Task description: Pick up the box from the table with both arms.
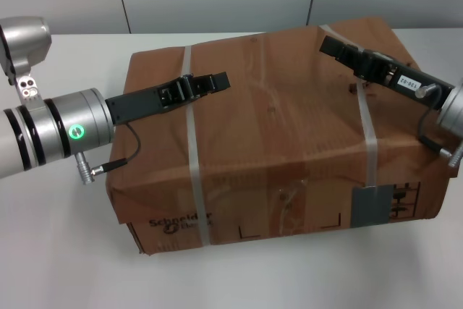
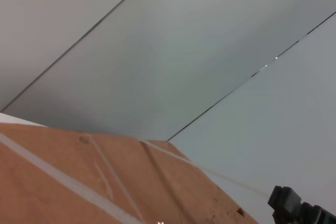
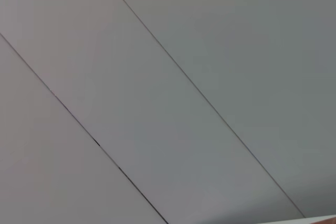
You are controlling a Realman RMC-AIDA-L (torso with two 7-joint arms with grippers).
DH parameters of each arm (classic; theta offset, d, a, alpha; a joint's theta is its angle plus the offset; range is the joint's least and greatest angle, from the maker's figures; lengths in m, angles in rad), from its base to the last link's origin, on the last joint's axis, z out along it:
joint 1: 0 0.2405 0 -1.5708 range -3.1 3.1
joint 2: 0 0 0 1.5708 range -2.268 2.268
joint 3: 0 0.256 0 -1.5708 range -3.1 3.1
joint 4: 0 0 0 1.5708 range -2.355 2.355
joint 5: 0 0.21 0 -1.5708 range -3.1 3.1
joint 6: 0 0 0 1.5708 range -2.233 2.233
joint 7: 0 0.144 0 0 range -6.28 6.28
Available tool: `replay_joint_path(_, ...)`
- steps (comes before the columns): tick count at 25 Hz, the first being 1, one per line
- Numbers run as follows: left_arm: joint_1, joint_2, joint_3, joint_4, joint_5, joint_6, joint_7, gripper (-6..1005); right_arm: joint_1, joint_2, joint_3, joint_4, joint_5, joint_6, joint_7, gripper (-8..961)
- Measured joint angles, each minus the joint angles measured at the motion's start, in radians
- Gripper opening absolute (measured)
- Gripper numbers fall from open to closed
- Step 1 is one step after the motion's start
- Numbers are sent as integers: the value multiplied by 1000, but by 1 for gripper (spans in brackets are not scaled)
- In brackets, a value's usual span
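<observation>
While the cardboard box (image 1: 275,135) sits on the white table (image 1: 65,251), unlifted: left gripper (image 1: 217,81) over its top by one strap, right gripper (image 1: 334,45) over the far corner; both nearly closed. Side clamp, lift outstanding.

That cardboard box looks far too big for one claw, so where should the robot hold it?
Probably by its two short ends, one arm pressing in from each side. The box is far wider than either gripper's reach; the left gripper and right gripper are above its top.
</observation>
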Motion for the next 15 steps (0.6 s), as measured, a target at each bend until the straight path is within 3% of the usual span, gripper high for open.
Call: replay_joint_path(15, 0, 0, 0, 0, -1, -5, 17, 64, 0, 0, 0, 0, 0, 8, -4, 42)
